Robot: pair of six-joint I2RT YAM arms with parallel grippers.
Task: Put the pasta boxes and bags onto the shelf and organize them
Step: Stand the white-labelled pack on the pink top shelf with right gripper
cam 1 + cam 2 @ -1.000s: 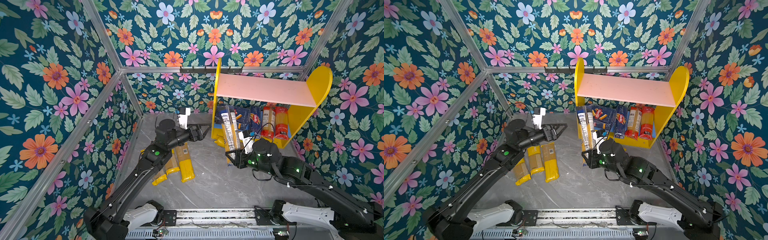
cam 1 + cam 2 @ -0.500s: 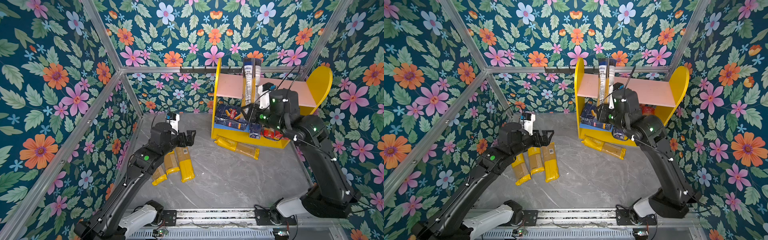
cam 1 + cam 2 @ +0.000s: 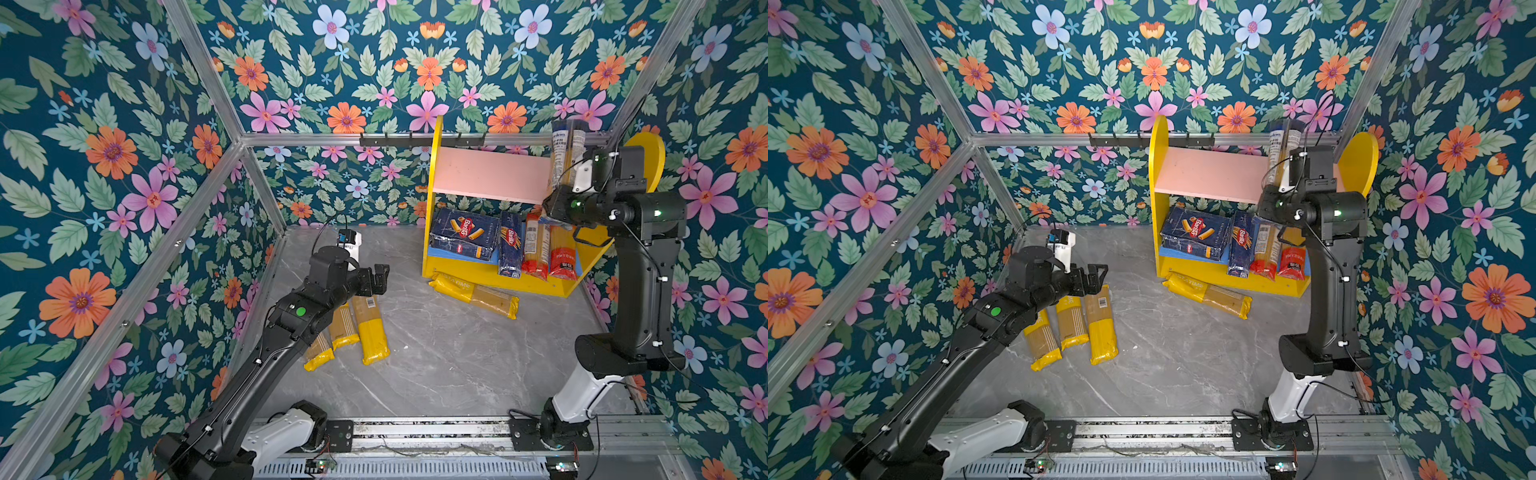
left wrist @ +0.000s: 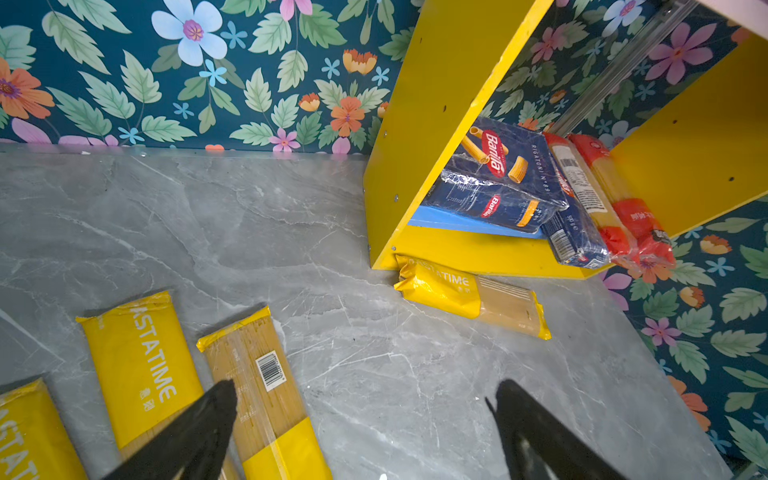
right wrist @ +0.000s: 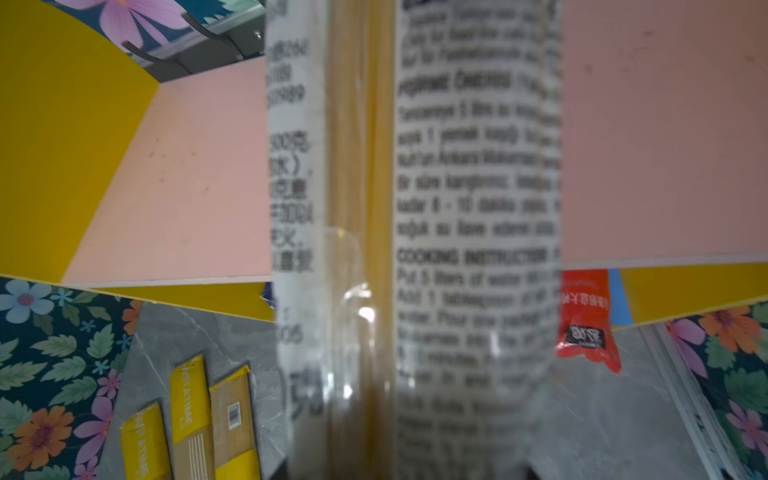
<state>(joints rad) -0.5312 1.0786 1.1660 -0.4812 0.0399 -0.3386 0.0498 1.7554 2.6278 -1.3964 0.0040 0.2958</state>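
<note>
bag (image 5: pixel 457 166) blurred, pinched by right fingers (image 5: pixel 277 473), barely seen | left fingers (image 4: pixel 195 432) spread, bases cut off

Rear right of bench (image 3: pixel 436 365): shelf (image 3: pixel 432 199). Lower board (image 4: pixel 449 220), left to right: wide box (image 3: pixel 463 239), narrow box (image 3: pixel 510 245), two bags (image 3: pixel 536 245). At upper board (image 3: pixel 490 174), right end: upright bag (image 3: pixel 561 149). Before shelf: single bag (image 3: pixel 473 294). Bench left: three bags (image 3: pixel 372 328).

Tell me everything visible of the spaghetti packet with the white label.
The white-labelled spaghetti packet is a long, slim clear bag: pale yellow strands show between white printed panels. It stands nearly upright by the right end of the shelf's pink upper board, its lower part clamped in the right gripper. Whether it touches the board is unclear.
</note>
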